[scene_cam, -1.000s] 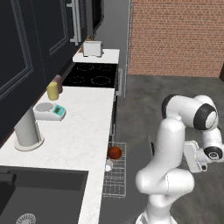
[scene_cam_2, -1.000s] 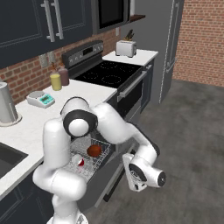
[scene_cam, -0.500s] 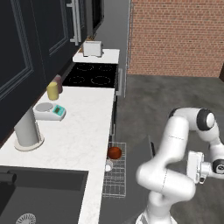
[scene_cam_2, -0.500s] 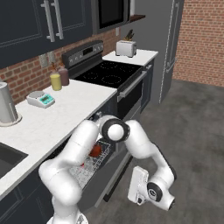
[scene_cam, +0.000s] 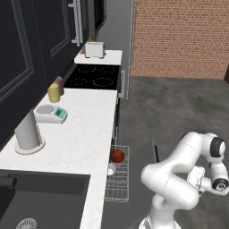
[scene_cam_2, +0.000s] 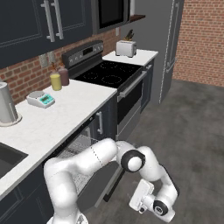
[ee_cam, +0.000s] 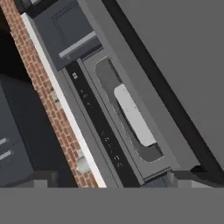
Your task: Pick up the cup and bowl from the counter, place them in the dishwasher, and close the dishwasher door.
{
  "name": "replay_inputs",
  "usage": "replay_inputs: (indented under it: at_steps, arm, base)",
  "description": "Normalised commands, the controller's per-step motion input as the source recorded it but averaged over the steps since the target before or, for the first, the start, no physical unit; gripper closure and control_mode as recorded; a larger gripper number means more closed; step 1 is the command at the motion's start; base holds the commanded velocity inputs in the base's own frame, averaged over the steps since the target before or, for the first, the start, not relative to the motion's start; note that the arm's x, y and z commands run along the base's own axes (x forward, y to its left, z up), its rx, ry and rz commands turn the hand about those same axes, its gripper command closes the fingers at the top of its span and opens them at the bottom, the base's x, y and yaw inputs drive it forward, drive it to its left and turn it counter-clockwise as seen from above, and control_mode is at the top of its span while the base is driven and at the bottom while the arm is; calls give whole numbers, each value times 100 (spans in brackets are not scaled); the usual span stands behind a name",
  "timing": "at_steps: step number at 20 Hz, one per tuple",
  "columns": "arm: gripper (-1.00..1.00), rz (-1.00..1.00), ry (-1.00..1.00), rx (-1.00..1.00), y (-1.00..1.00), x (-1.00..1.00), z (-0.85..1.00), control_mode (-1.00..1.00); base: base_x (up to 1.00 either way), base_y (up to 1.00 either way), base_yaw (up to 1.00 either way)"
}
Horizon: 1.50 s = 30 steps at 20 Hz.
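Hand (scene_cam_2: pixel 141 197) swung lower beside open dishwasher door (scene_cam: pixel 143 165), finger state unclear, bowl (scene_cam: pixel 117 156) in rack (scene_cam: pixel 117 188)

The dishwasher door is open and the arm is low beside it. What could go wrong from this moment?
1. The wire rack stands pulled out over the open dishwasher door, with the bowl and the cup in it. Lifting the door may shove the rack and knock them together.
2. The gripper hangs low near the door's edge with the arm tightly folded. The elbow might strike the door.
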Motion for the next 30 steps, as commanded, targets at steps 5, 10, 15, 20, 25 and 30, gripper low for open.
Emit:
replay_inputs:
  at_steps: [5, 10, 15, 20, 25, 30]
  arm:
    - [-100, 2, 0, 4, 0, 69, -45, -100]
    - [-100, 10, 0, 2, 0, 54, -68, -100]
    - [-100, 11, 0, 0, 6, 54, -76, -100]
    - [-100, 8, -1, 0, 0, 45, -46, -100]
    - [-100, 11, -2, 3, 1, 24, -23, -100]
    - [-100, 19, -3, 10, 23, 1, -22, -100]
  base:
    - [0, 0, 0]
    - [0, 0, 0]
    - [0, 0, 0]
    - [0, 0, 0]
    - [0, 0, 0]
    - [0, 0, 0]
